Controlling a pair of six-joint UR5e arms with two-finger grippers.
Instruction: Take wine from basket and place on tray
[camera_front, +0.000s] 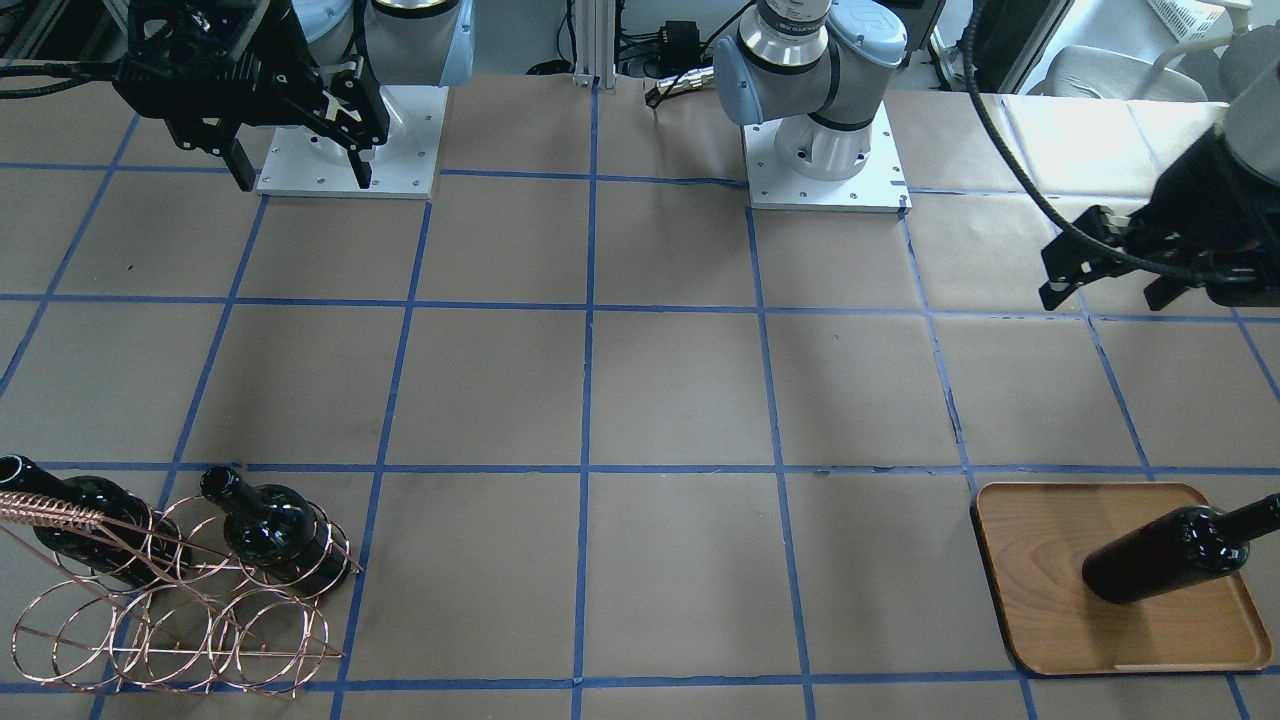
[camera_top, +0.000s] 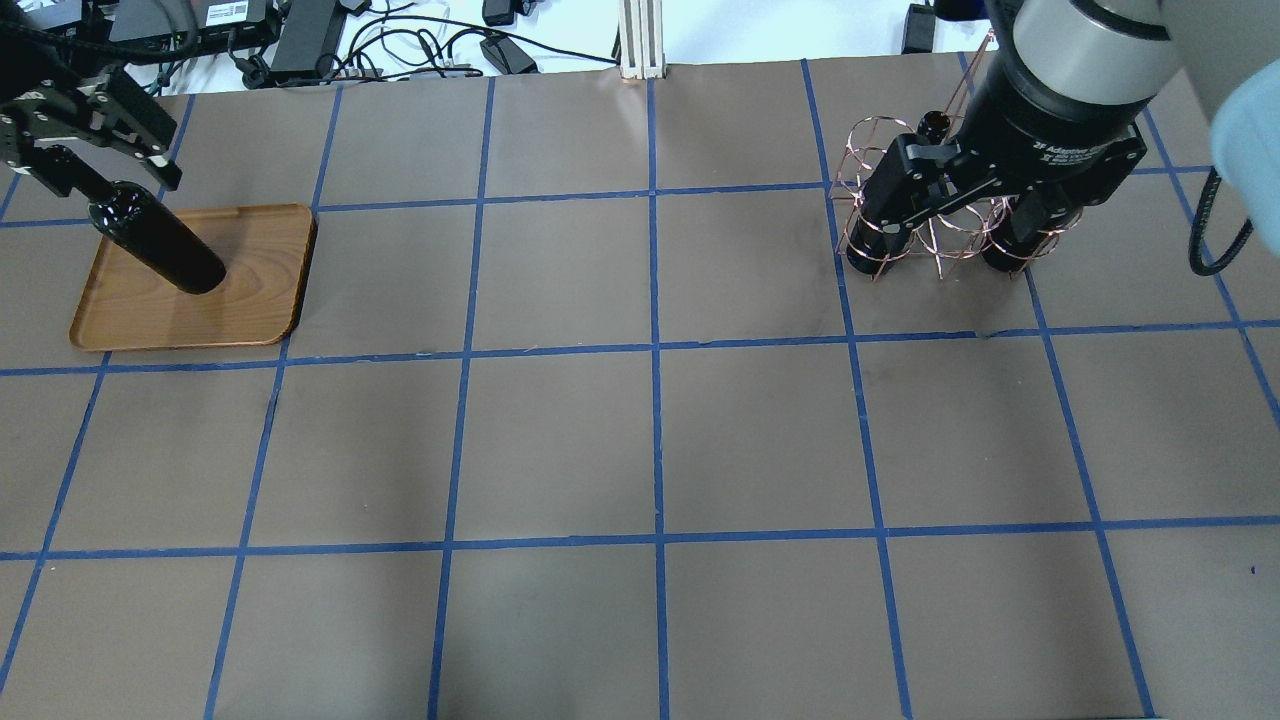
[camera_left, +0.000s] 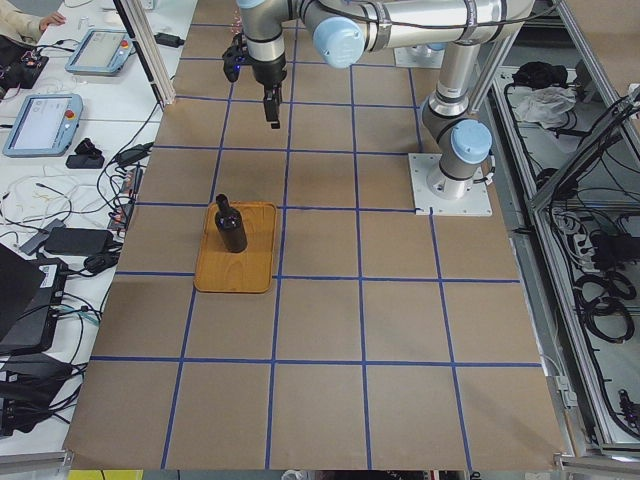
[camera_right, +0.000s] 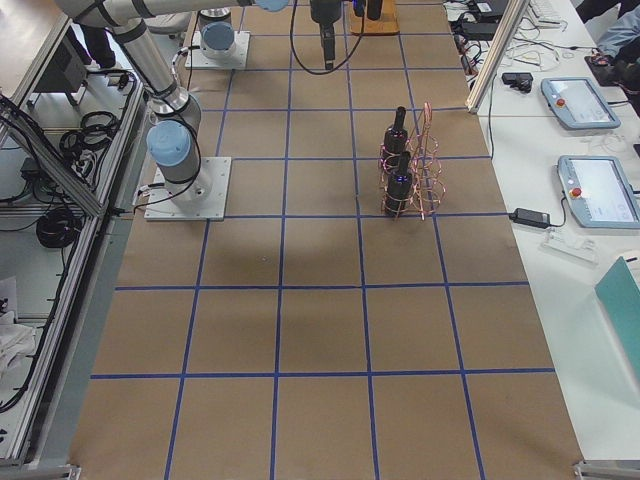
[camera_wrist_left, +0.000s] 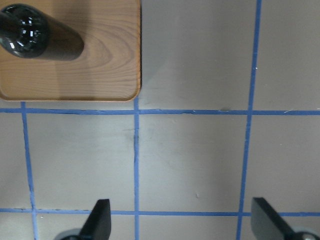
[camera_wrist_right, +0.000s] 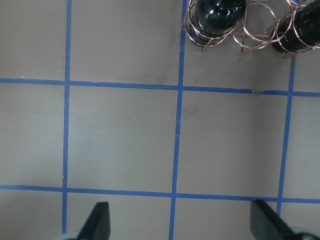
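Observation:
One wine bottle (camera_front: 1170, 555) stands upright on the wooden tray (camera_front: 1050, 620); in the left wrist view the bottle (camera_wrist_left: 30, 37) and tray (camera_wrist_left: 110, 65) are at the top left. My left gripper (camera_front: 1110, 290) is open and empty, raised clear of the bottle, on the robot's side of the tray. The copper wire basket (camera_front: 180, 640) holds two more wine bottles (camera_front: 270, 530) (camera_front: 80, 515). My right gripper (camera_front: 300, 175) is open and empty, high above the table. In the right wrist view the basket (camera_wrist_right: 250, 37) and its bottles (camera_wrist_right: 220, 12) are at the top edge.
The brown table (camera_top: 650, 430) has a grid of blue tape lines. The two arm bases (camera_front: 825, 150) (camera_front: 350, 150) are bolted at the robot's side. Cables and power boxes (camera_top: 300, 30) lie beyond the far edge.

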